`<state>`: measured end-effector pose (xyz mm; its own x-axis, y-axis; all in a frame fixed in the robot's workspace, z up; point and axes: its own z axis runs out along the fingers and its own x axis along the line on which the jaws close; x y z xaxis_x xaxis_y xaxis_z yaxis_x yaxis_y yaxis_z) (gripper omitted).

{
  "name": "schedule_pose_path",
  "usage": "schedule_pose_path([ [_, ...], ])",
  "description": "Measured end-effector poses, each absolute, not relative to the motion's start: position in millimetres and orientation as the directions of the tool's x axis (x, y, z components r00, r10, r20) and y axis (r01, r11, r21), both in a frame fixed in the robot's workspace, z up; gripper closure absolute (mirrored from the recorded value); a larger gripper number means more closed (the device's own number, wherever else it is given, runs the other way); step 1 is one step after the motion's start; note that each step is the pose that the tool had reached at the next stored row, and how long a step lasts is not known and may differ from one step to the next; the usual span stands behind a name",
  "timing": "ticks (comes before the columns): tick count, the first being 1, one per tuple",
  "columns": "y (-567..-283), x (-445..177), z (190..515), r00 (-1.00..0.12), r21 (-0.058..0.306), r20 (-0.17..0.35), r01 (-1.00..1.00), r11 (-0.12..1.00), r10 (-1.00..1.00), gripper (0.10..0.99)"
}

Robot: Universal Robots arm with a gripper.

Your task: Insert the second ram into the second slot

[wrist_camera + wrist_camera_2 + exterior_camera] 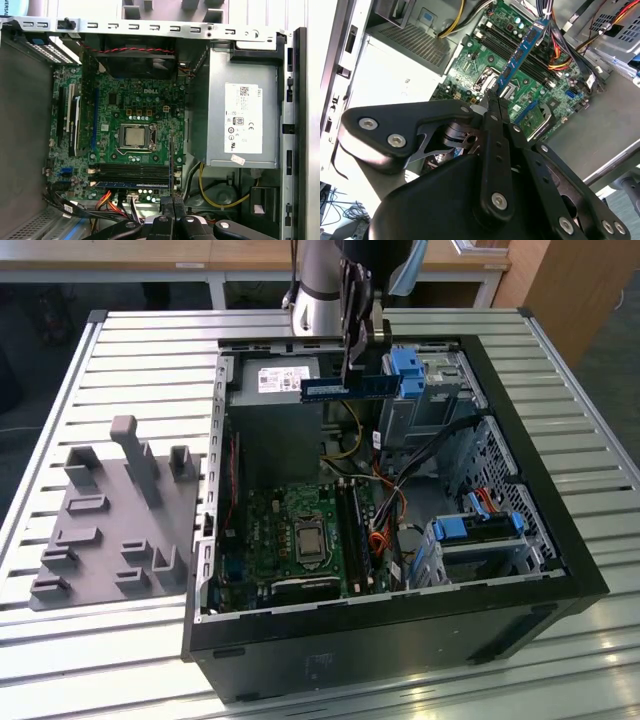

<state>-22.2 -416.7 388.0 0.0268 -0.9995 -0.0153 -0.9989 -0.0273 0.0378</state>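
Note:
My gripper (352, 368) hangs above the back of the open computer case (400, 625), shut on the second ram (345, 388), a thin blue stick held level and well above the motherboard. In the second wrist view the ram (521, 52) juts out from the closed fingertips (490, 100) over the board. The row of dark memory slots (353, 525) (132, 172) (502, 42) lies far below the stick, beside the processor socket (134, 136). One blue stick (132, 184) sits in a slot at the row's edge. I cannot tell which is the second slot.
A grey power supply (242, 125) (275, 390) fills the case's back corner. Blue drive brackets (408, 370) (480, 525) and drive cages stand on the exterior view's right. Orange and yellow cables (560, 62) run near the slots. A grey fixture plate (110, 520) lies outside the case.

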Motion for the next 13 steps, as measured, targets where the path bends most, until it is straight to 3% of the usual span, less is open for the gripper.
schedule_pose_path([
  [13, -417.0, -22.2, 388.0, 0.003, 0.038, -0.015, -0.999, -0.003, -1.000, 0.973],
])
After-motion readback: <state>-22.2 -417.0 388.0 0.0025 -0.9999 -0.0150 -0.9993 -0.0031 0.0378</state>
